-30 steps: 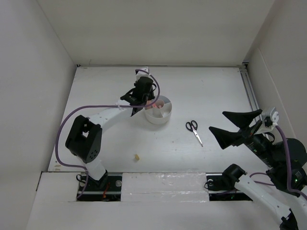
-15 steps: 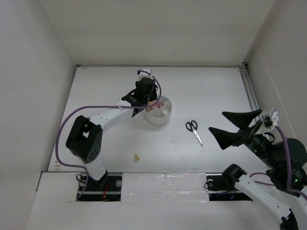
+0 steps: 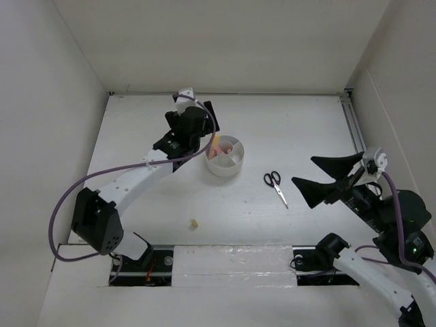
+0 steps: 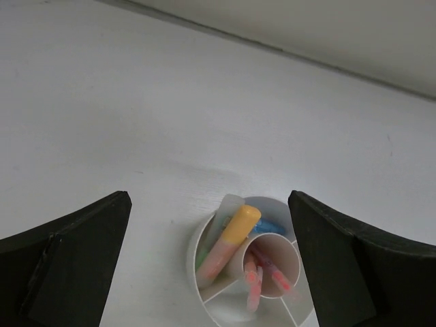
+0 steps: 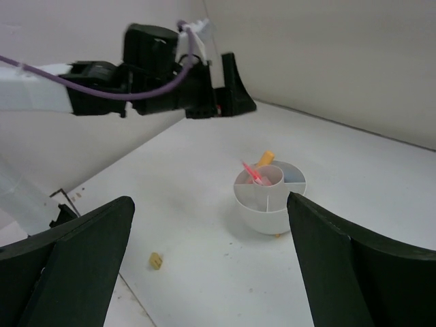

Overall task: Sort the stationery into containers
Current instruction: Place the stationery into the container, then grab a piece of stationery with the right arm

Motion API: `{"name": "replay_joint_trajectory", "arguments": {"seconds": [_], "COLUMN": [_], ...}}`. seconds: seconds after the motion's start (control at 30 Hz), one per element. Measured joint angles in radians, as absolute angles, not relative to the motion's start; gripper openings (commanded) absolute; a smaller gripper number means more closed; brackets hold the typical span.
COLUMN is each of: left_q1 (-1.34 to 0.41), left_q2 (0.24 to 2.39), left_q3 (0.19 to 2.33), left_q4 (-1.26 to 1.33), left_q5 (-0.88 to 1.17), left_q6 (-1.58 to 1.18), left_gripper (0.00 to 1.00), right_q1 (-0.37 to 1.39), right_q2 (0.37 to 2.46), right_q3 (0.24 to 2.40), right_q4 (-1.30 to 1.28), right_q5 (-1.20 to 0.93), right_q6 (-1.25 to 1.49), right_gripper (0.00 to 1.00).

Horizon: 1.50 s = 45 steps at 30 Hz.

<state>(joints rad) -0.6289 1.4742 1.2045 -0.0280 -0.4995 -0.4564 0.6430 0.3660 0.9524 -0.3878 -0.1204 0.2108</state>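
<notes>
The round white organizer (image 3: 225,165) stands mid-table. An orange-capped highlighter (image 4: 235,235) leans in its outer wedge beside a green one (image 4: 202,257) and a blue one (image 4: 269,226). Pink pens (image 4: 255,283) stand in the central cup. My left gripper (image 3: 206,128) hovers open just left of and above the organizer (image 4: 193,253), holding nothing. Black-handled scissors (image 3: 275,185) lie to the organizer's right. A yellowish eraser bit (image 3: 195,223) lies near the front. My right gripper (image 3: 303,171) is open and empty, right of the scissors.
White walls enclose the table on the left, back and right. In the right wrist view the organizer (image 5: 269,204) sits ahead between the open fingers, the eraser bit (image 5: 156,260) lower left, and the left arm's black wrist (image 5: 157,68) above.
My left gripper has opened and pulled up and to the left, away from the organizer, leaving the orange highlighter in the wedge. The right gripper shifted slightly left.
</notes>
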Motion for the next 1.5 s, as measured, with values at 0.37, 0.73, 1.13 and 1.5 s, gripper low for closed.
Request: {"name": "replay_joint_trajectory", "arguments": {"seconds": [0.37, 0.73, 1.13, 1.5], "left_q1": [-0.617, -0.654, -0.656, -0.655], "left_q2": [1.035, 0.637, 0.531, 0.504], "left_q3": [1.063, 0.735, 0.923, 0.990], "left_q4": [-0.275, -0.562, -0.836, -0.835], "left_q5": [-0.608, -0.297, -0.321, -0.711], "left_q6": [-0.775, -0.994, -1.008, -0.946], "left_gripper": [1.00, 1.00, 1.00, 1.00], "right_q1": [0.643, 0.649, 0.871, 1.196], "right_q2": [0.485, 0.525, 0.809, 1.387], "right_q3": [0.876, 0.870, 0.710, 0.759], "right_q4": [-0.386, -0.412, -0.216, 0.078], "right_q5": [-0.094, -0.096, -0.090, 0.115], "right_q6": [0.252, 0.249, 0.329, 0.368], "right_gripper": [1.00, 1.00, 0.92, 0.85]}}
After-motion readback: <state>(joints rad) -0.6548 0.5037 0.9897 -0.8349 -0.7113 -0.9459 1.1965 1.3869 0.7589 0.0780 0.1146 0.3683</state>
